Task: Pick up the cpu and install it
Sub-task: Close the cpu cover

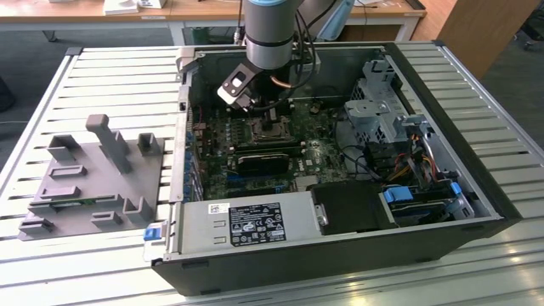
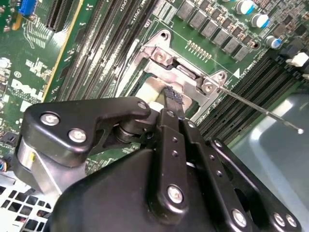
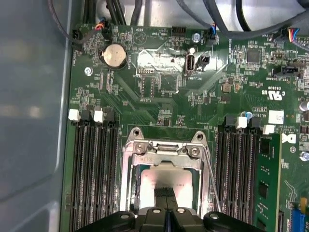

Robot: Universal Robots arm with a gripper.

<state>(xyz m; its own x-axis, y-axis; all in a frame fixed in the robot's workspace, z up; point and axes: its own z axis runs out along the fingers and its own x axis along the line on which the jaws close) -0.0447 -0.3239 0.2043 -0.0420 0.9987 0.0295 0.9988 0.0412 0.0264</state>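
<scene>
Silvery-grey square cpu (image 3: 166, 178) sat in the metal-framed socket (image 3: 133, 166), lower centre of the first wrist view, pinched by the black gripper (image 3: 166, 195). Any tilt, I judged, risked bending socket pins.

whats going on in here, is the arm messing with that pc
Yes. A robot arm reaches down into an open computer case lying on a slatted table. Its claw sits right over the motherboard's CPU socket, with the silvery cpu directly beneath it inside the metal socket frame. In the exterior view the grey plastic tray with upright posts stands beside the case, on that view's left.
</scene>
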